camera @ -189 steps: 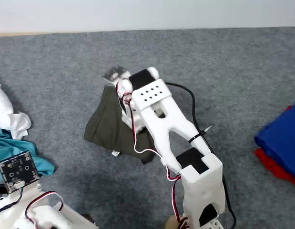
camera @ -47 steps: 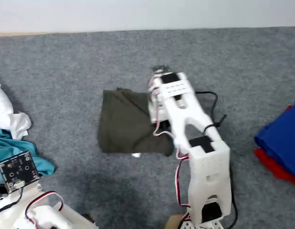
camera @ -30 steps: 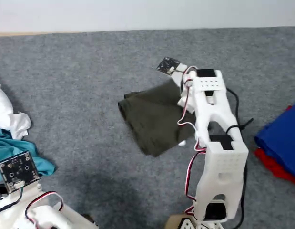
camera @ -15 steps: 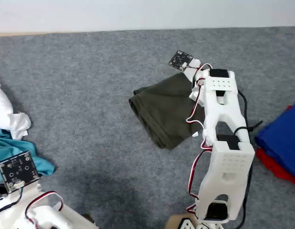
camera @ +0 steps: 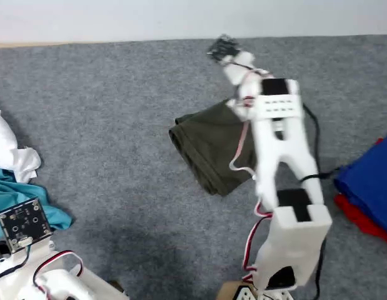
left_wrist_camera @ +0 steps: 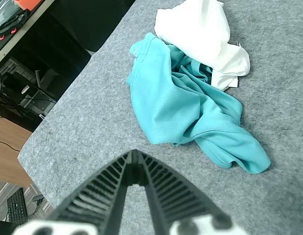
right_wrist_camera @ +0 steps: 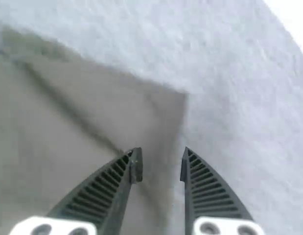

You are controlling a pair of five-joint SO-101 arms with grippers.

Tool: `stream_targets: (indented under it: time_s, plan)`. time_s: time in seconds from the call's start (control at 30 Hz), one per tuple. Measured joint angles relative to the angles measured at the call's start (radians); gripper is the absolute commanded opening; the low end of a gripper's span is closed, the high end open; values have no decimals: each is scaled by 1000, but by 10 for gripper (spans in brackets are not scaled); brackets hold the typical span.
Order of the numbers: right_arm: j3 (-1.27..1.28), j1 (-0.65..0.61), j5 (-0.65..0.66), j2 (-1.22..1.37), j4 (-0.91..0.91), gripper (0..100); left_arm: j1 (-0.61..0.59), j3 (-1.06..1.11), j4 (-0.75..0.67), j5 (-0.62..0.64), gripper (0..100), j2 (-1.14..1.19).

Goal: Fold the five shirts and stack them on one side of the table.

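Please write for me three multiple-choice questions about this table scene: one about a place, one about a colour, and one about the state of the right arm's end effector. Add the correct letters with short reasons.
1. Where does the blue shirt lie?
A) in an end effector
B) on the red shirt
C) draped over an arm

2. What colour is the folded shirt in the middle of the table?
A) olive
B) yellow
C) pink

3. In what state is the right end effector?
A) shut on cloth
B) shut on nothing
C) open

Answers: 1 B, red cloth shows beneath the blue; 2 A, the cloth is dark olive in the high view; 3 C, a gap separates its fingertips in the right wrist view.
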Motion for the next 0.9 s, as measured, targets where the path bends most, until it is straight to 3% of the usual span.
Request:
stream_targets:
  time_s: [0.17, 0.37, 0.43, 0.77, 0.9]
  plan:
    - [0, -158, -255, -2, 5, 157, 0, 0, 0, 0, 3, 0]
    - [0, -261, -460, 60, -48, 306, 0, 0, 0, 0, 3, 0]
    - [0, -272, -520, 87, -69, 309, 0, 0, 0, 0, 3, 0]
    - [0, -287, -571, 195, -195, 256, 0, 0, 0, 0, 3, 0]
    - [0, -287, -680, 193, -181, 258, 0, 0, 0, 0, 3, 0]
